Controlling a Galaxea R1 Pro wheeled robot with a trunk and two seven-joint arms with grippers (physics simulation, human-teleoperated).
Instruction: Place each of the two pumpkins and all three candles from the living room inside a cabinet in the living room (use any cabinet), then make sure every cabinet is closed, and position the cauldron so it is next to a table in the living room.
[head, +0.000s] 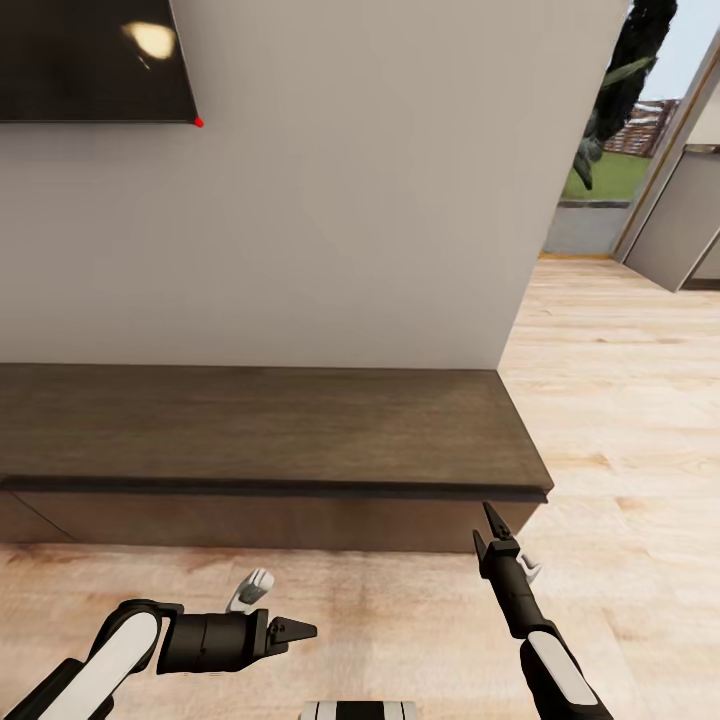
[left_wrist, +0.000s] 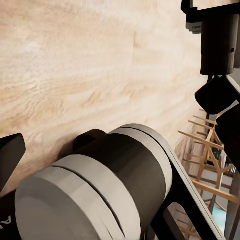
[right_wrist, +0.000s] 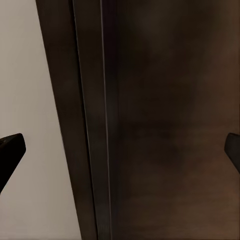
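— Dark brown wood: the cabinet (head: 260, 430) lies across the lower middle of the head view, against the grey wall (head: 350, 200), all fronts flat and shut. No pumpkin or candle shows on its top.

— And the hands?

— The right hand (head: 490, 530) is at the cabinet's front right corner, its fingers wide apart in the wrist view, holding nothing. The left hand (head: 295, 631) hangs low over the floor (head: 620, 400), lower left; its tips look wide apart, but I cannot tell for sure.

— What may go wrong?

— I think a finger can slip on the handleless front or knock the top edge. Around: pale wood floor, a dark screen (head: 90, 55) upper left, a doorway (head: 620, 130) to a garden upper right.
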